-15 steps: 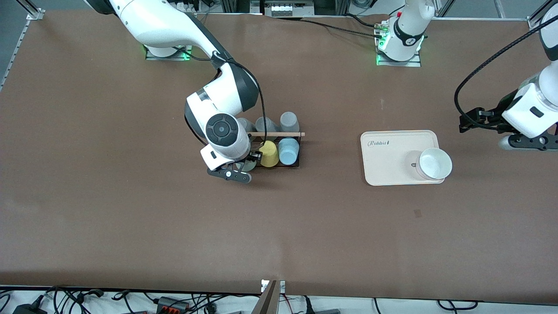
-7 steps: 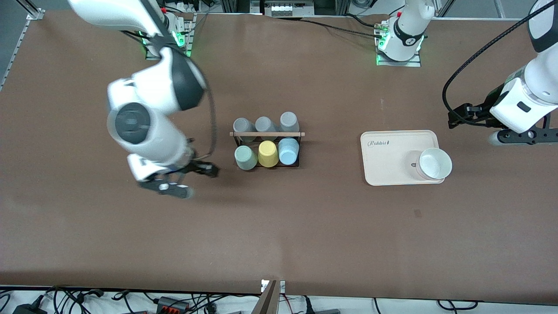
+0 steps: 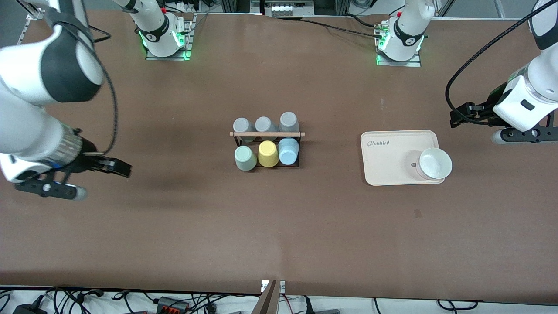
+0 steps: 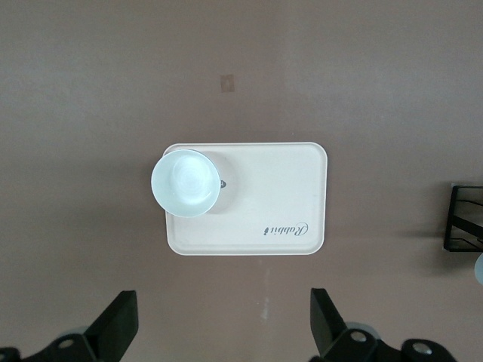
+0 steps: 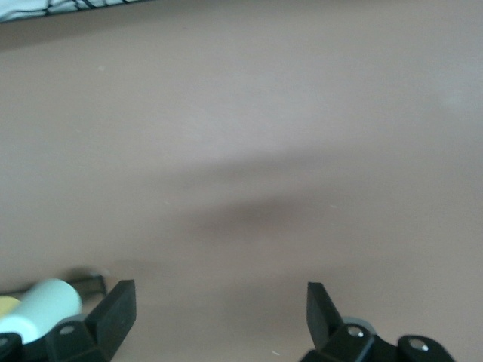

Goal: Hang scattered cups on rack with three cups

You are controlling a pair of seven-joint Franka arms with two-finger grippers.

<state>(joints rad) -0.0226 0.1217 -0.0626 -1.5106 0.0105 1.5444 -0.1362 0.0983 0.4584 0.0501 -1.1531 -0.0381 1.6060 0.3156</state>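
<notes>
Front view, nearest row first: the mint-green cup, the yellow cup and the light blue cup sit side by side on the rack, with the three grey cups in the row farther back under its wooden rod. The right gripper hangs over bare table toward the right arm's end, fingers spread wide and empty. The left gripper hangs just off the cream tray holding the white bowl, jaws likewise wide apart with nothing between them.

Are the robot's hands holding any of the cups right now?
No. Both are empty with fingers open. The right gripper is over bare table toward the right arm's end; the left gripper waits beside the cream tray. All six cups sit on the rack.
</notes>
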